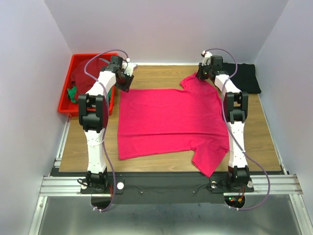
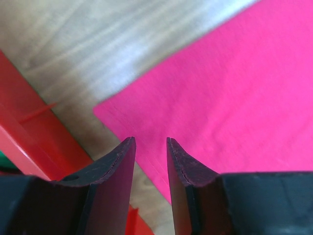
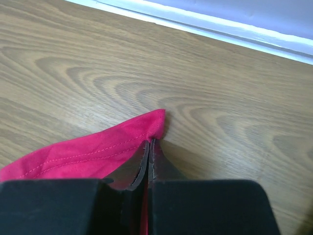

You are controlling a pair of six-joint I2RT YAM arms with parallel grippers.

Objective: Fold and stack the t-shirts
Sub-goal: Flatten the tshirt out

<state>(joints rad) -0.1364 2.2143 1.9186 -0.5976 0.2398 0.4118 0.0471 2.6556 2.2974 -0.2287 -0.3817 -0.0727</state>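
At far left the red bin (image 1: 65,93) holds a dark red shirt (image 1: 85,73) and a green shirt (image 1: 72,93), both unfolded. Our left tool (image 2: 150,142) hangs released, jaws apart, over the pink shirt (image 1: 171,122), which lies flat mid-bench (image 1: 274,147), no fold made. Our right tool (image 3: 149,143) is clenched on its far sleeve. 1 black shirt (image 1: 244,76) looks folded at far right; we judge 3 remain.

The left arm (image 1: 96,147) and right arm (image 1: 237,142) wore white shells between black joints, each trailed by a thin lilac cable (image 1: 100,53), the left gripper (image 2: 149,143) bore black tapered fingers (image 2: 116,178), and small red and green lights (image 1: 234,199) glowed at the right base.
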